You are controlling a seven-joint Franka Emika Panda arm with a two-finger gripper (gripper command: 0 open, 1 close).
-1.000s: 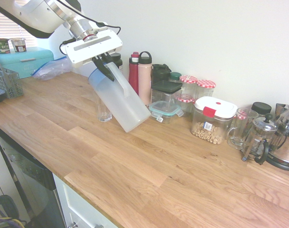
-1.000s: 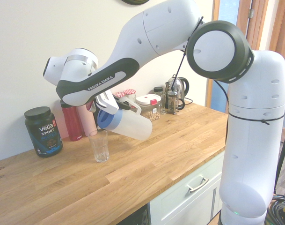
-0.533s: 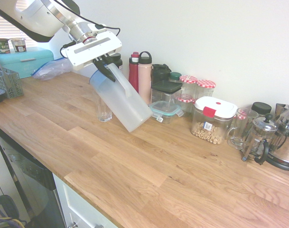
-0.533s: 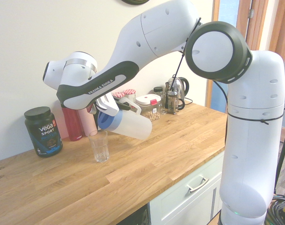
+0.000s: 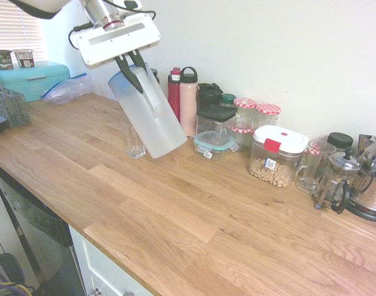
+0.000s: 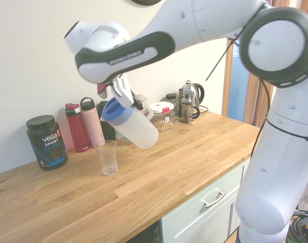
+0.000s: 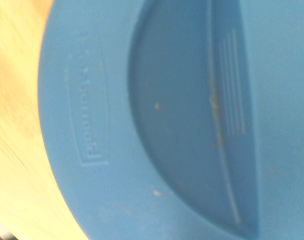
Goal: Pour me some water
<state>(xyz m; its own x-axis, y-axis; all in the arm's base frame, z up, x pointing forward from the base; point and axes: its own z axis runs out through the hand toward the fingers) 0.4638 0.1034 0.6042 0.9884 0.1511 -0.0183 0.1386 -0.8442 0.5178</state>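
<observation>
The frosted translucent jug (image 5: 149,117) (image 6: 136,127) with its round blue lid (image 6: 113,110) (image 7: 156,120) hangs tilted in the air above the wooden counter (image 5: 194,209); the water itself does not show. My gripper (image 5: 133,73) (image 6: 138,105) is shut on the jug's side handle. A clear drinking glass (image 5: 136,142) (image 6: 107,157) stands upright on the counter just below and beside the jug's lid end. The jug is lifted clear of the glass. In the wrist view the blue lid fills almost the whole picture.
Along the wall stand a red bottle (image 5: 174,92), a pink bottle (image 5: 189,102), storage jars (image 5: 277,154), a glass mug (image 5: 314,165), a French press (image 5: 336,179) and a kettle (image 5: 370,185). A black tub (image 6: 46,142) stands left of the glass in the second exterior view.
The arm has risen and carried the jug upward, away from the glass. The jug is now less tipped, its lid end higher than before.
</observation>
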